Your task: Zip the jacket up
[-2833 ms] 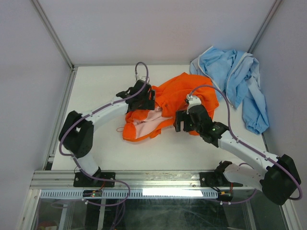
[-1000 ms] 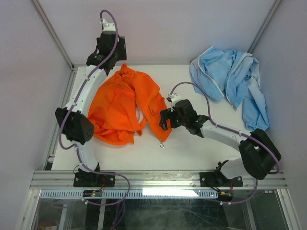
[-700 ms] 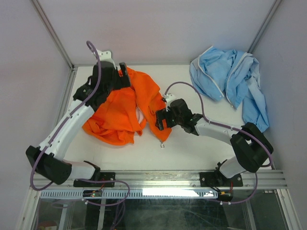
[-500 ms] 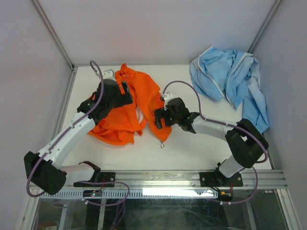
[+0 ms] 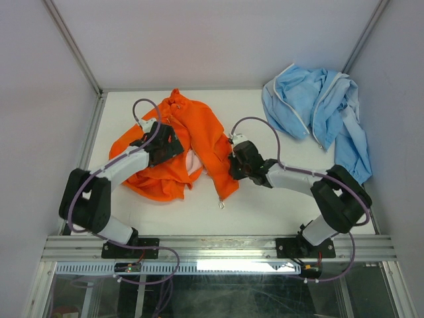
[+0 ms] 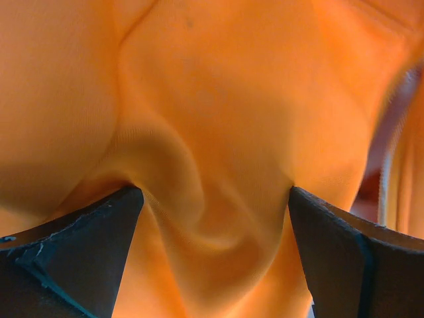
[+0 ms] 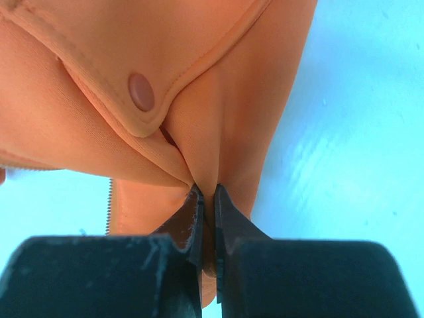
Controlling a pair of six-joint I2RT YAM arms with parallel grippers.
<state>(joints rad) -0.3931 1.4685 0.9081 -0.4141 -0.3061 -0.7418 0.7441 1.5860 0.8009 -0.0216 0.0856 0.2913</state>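
The orange jacket (image 5: 202, 129) lies crumpled at mid-table, its pale lining showing in a gap near the centre. A front flap runs toward the near edge and ends at a small zipper pull (image 5: 220, 204). My left gripper (image 5: 169, 143) is open and pressed down on the jacket's left part, a soft bulge of jacket (image 6: 212, 165) fabric between its wide-apart fingers (image 6: 73, 258). My right gripper (image 5: 234, 163) is shut on a thin fold of the jacket (image 7: 225, 126) at the right flap's edge. Close to this right gripper (image 7: 207, 199) are a snap button (image 7: 141, 91) and zipper teeth (image 7: 109, 205).
A light blue garment (image 5: 318, 112) with white trim is heaped in the far right corner against the wall. White walls enclose the table (image 5: 278, 205) on three sides. A metal rail (image 5: 218, 246) with both arm bases runs along the near edge.
The left arm swung down from the far left corner onto the jacket, and its gripper opened wide. The right gripper closed on the flap's edge, and the jacket settled flatter.
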